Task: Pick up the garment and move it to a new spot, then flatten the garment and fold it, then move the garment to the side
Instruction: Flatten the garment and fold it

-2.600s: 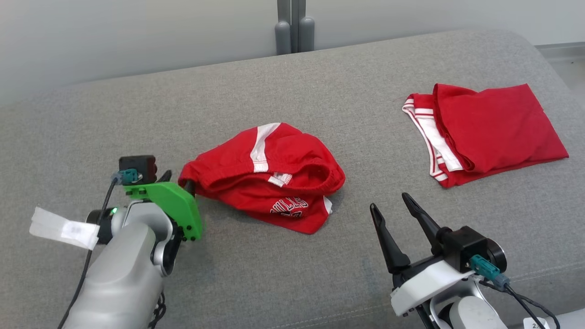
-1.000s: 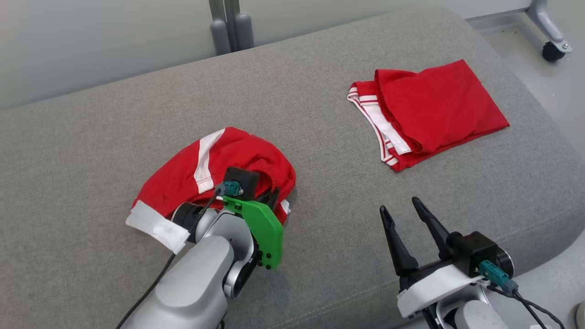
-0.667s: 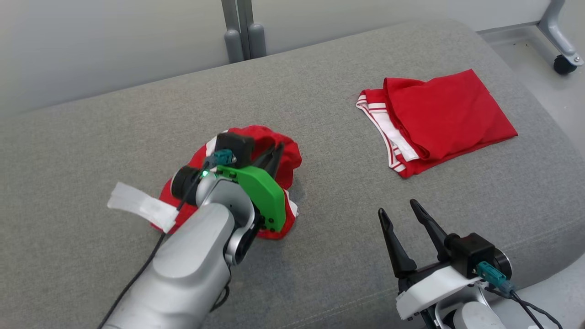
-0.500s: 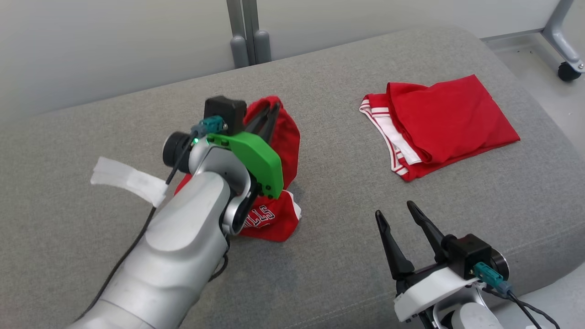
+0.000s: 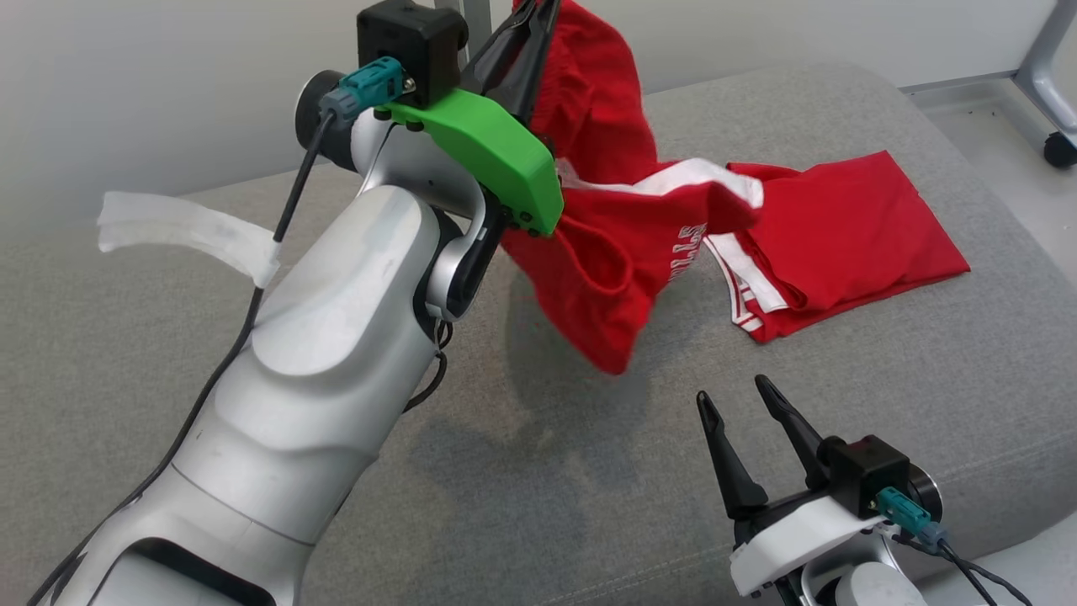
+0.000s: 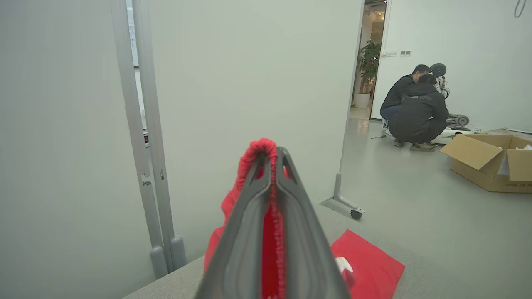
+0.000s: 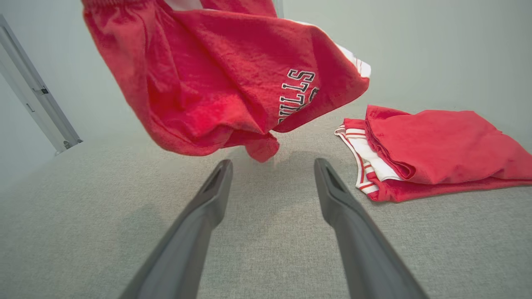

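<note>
The garment (image 5: pixel 618 244) is a pair of red shorts with white side stripes and dark lettering, hanging in the air above the grey cushion. My left gripper (image 5: pixel 528 34) is raised high and shut on its gathered waistband; the left wrist view has the red elastic (image 6: pixel 272 182) pinched between my two fingers. The right wrist view has the garment (image 7: pixel 232 83) dangling just beyond my right gripper (image 7: pixel 272 170). My right gripper (image 5: pixel 734 396) stands open near the cushion's front edge, holding nothing.
A second red garment (image 5: pixel 850 236) lies folded on the grey cushion (image 5: pixel 210 295) at the right. Behind stand a pale wall, a grey post (image 6: pixel 143 124) and a wheeled frame leg (image 5: pixel 1047 76). Two people (image 6: pixel 415 108) crouch far off beside a cardboard box (image 6: pixel 490 162).
My left gripper closed on the garment and lifted it off the cushion, up and to the right. The camera shifted a little. My right gripper stayed open in place.
</note>
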